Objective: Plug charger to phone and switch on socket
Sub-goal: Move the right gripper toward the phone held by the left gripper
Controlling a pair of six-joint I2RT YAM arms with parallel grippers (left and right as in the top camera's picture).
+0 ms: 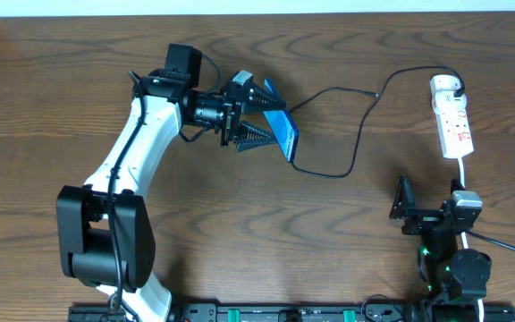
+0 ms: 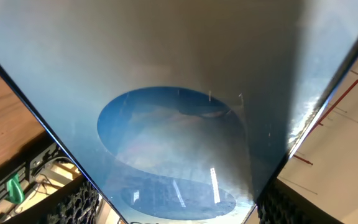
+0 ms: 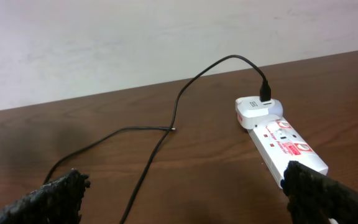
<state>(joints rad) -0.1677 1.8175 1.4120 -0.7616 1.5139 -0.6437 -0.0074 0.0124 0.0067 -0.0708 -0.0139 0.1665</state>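
Note:
My left gripper (image 1: 250, 114) is shut on the phone (image 1: 283, 130), holding it tilted on edge above the table, blue screen lit. In the left wrist view the phone (image 2: 179, 93) fills the frame between my fingers (image 2: 173, 208). The charger's black cable (image 1: 358, 143) runs from the white adapter (image 1: 448, 86), plugged into the top of the socket strip (image 1: 457, 125), loops left past the phone, and ends in a loose tip (image 1: 375, 92). My right gripper (image 1: 431, 211) is open and empty, below the strip. In its view I see the strip (image 3: 284, 143), adapter (image 3: 257, 109), cable (image 3: 185, 93) and tip (image 3: 174, 129) ahead of the fingers (image 3: 182, 193).
The strip's thick white cord (image 1: 464, 170) runs down toward my right arm. The brown wooden table (image 1: 240, 233) ends at a white wall at the back (image 3: 135, 43). A black rail (image 1: 284, 313) runs along the front edge.

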